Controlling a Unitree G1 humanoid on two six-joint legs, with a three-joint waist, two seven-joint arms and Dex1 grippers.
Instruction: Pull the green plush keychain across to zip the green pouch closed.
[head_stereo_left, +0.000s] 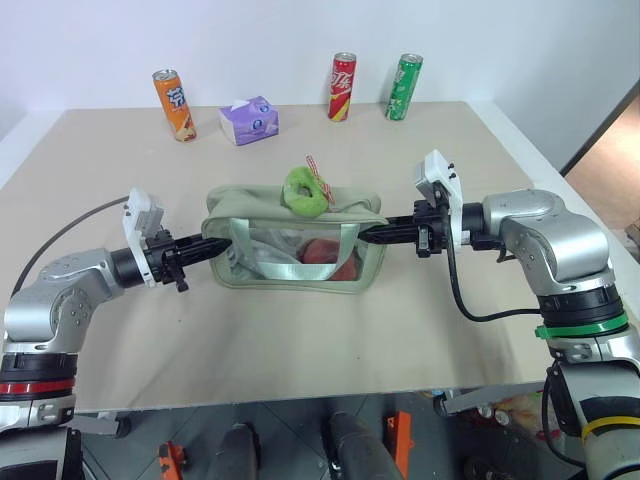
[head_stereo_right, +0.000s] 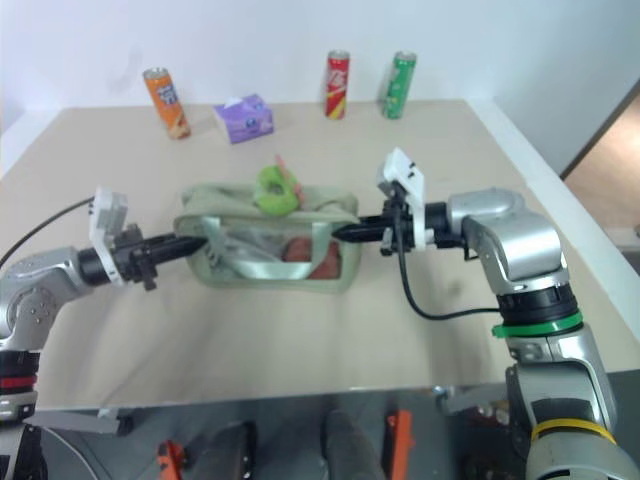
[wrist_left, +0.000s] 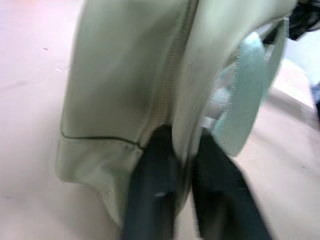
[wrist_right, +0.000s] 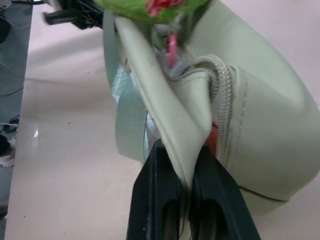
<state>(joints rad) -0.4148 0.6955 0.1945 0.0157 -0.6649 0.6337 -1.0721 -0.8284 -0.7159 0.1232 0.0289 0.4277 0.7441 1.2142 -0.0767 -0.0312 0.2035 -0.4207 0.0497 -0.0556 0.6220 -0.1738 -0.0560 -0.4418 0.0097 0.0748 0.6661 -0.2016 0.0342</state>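
The green pouch sits in the middle of the table, its clear front window facing me and something red inside. The green plush keychain rests on top of it, right of centre, on a pinkish cord. My left gripper is shut on the fabric at the pouch's left end; the left wrist view shows its fingers pinching that end beside the zipper. My right gripper is shut on the pouch's right end, with a fold of fabric between its fingers.
Along the far edge of the table stand an orange can, a purple tissue pack, a red can and a green can. A black cable hangs below my right wrist.
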